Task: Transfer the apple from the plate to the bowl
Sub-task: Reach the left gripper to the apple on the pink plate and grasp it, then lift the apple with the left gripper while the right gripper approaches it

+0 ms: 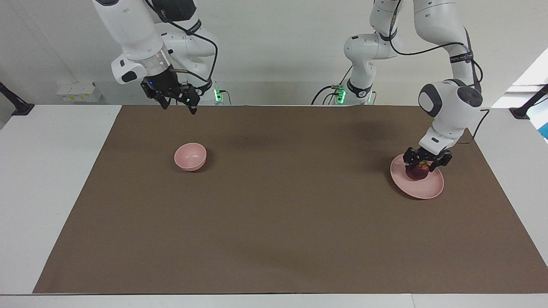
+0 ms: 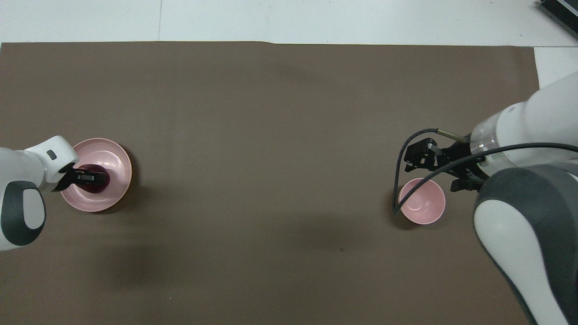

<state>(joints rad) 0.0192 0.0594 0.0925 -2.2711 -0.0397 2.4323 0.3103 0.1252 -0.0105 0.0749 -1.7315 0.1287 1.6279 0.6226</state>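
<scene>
- Facing view: left gripper (image 1: 422, 164) down on the apple (image 1: 418, 172), jaws either side of it; can't tell if they pinch. Apple sits on the pink plate (image 1: 428, 187), toward the left arm's end of the brown mat (image 1: 274, 222).
- Facing view: right gripper (image 1: 177, 100) moving, raised, jaws spread; pink bowl (image 1: 190, 156) toward the right arm's end, well apart from plate.
- Overhead view: left gripper (image 2: 86, 177) covers the apple (image 2: 97, 185) on the plate (image 2: 115, 162).
- Overhead view: right gripper (image 2: 426, 158) just beside bowl (image 2: 422, 201), cable crossing it.
</scene>
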